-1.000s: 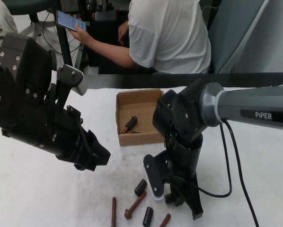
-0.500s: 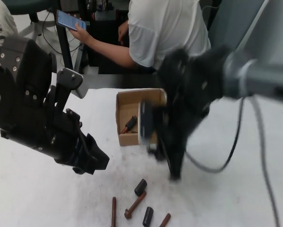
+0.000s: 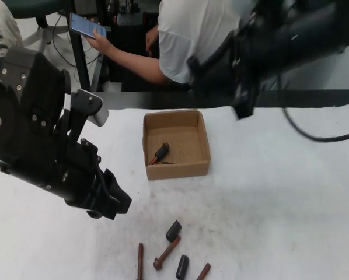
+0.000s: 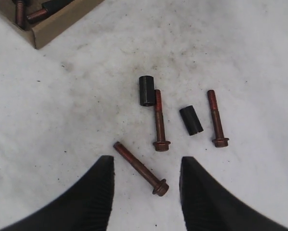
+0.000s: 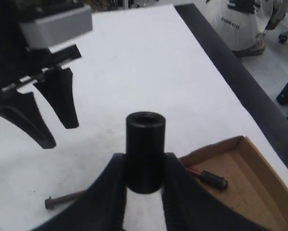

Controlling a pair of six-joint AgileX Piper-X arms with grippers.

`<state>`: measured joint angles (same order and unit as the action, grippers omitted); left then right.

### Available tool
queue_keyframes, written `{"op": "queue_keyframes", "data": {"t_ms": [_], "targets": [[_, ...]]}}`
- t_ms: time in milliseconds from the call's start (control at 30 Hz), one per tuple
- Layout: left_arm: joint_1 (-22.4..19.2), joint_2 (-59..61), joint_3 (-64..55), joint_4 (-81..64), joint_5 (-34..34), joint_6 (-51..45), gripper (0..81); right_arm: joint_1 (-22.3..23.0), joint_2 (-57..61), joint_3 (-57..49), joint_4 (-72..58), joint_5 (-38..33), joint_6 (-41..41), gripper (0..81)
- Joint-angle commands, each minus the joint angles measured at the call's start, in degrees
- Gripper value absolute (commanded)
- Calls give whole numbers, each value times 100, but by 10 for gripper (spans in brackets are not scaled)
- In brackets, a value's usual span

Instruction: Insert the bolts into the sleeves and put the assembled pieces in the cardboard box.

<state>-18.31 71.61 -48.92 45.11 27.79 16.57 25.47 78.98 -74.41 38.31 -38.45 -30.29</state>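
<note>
My right gripper is clamped on a black sleeve, held high over the far right of the white bench. My left gripper hangs with its fingers apart over three loose bolts and two loose sleeves near the bench's near edge. The cardboard box sits mid-bench, an assembled piece lying inside.
</note>
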Motion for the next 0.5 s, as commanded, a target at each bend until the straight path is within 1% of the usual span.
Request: {"op": "queue_keyframes", "data": {"t_ms": [0, 100, 233, 333, 467], "targets": [[-6, 144, -23, 3, -220, -62, 401, -33, -206, -44, 5, -198, 83, 8], [-38, 304, -23, 50, -204, -158, 401, -34, -390, -44, 5, -211, 124, 8], [-185, 612, -23, 61, -204, -236, 401, -34, -596, -44, 5, -298, 246, 8], [-358, 777, -23, 64, -204, -931, 401, -34, -727, -44, 5, -220, 246, 8], [-645, 812, -23, 93, -193, -1378, 401, -34, -841, -44, 5, -199, 351, 8]]}}
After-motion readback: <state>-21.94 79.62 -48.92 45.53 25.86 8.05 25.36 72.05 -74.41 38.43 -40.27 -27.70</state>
